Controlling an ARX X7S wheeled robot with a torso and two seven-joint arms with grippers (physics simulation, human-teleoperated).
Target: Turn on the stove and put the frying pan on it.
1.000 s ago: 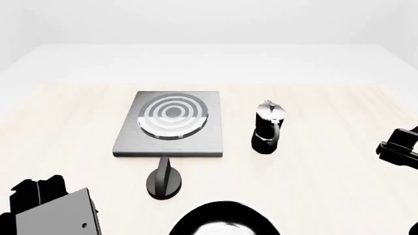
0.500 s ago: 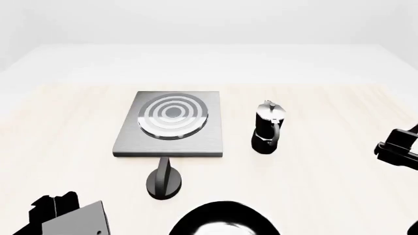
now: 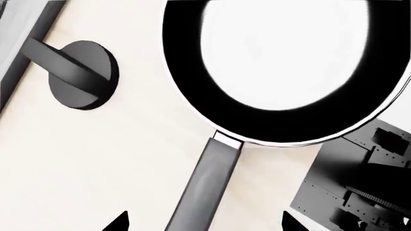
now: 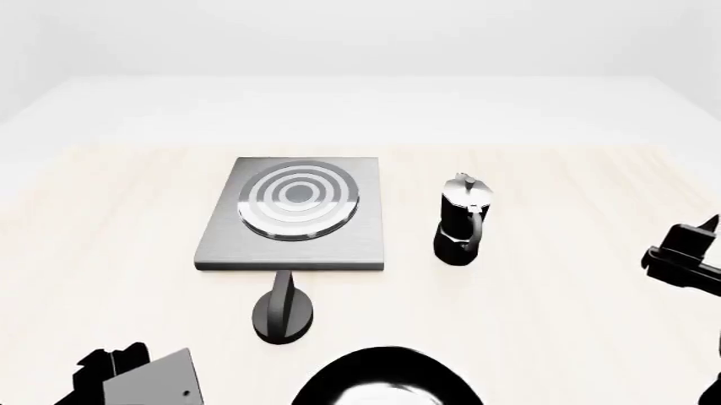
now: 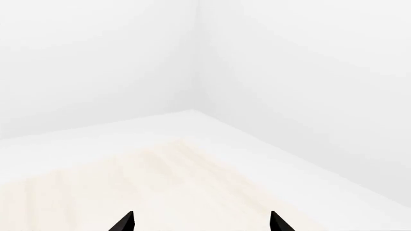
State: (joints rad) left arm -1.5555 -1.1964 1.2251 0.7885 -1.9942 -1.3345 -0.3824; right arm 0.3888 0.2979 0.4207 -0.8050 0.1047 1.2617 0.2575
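Just glossy black frying pan (image 3: pixel 282 72), thin pale rim, long handle.

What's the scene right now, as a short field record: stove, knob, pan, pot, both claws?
stove: on the table, burner bare
knob: at the stove's near edge, untouched
frying pan: on the table, near side of the knob, not on the stove
pan handle: between the left claw tips, not gripped
moka pot: upright, right of the stove
right claw: open, holding nothing
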